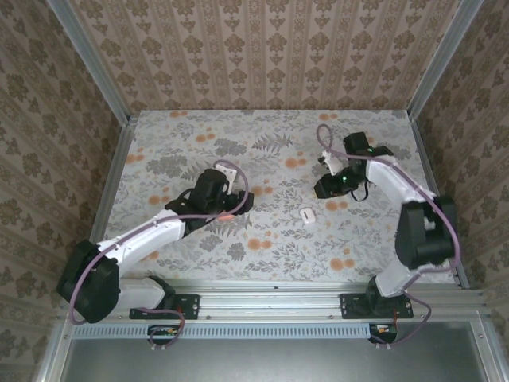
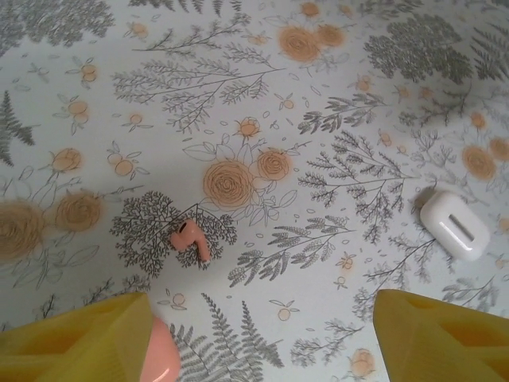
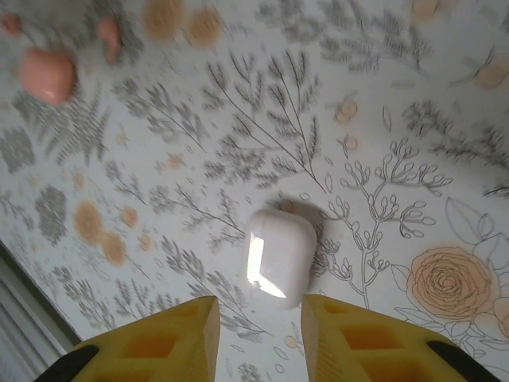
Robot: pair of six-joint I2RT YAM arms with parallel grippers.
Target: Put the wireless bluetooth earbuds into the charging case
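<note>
Left wrist view: left hand (image 2: 258, 318) wide, empty, above coral earbud (image 2: 191, 241) lying on bench (image 2: 238, 48) near pink case (image 2: 163, 354); right hand (image 3: 258, 318) narrow, empty, at white case (image 3: 277, 256); risk: earbud prob. skids if pinched off-centre.

On the table (image 1: 382, 239), take the case near the middle (image 1: 308, 216) as the mark. The right gripper (image 3: 258, 318) hangs behind it and a little to its right, fingertips just short of it, so the case lies before the gap between them and not inside it. Well to the left of that case lies a second case (image 2: 163, 354), on the table well below the fingers of the left gripper (image 2: 258, 314). An earbud (image 2: 191, 241) lies on the table just beyond the second case, apart from it, and likewise well to the left of the mark.
</note>
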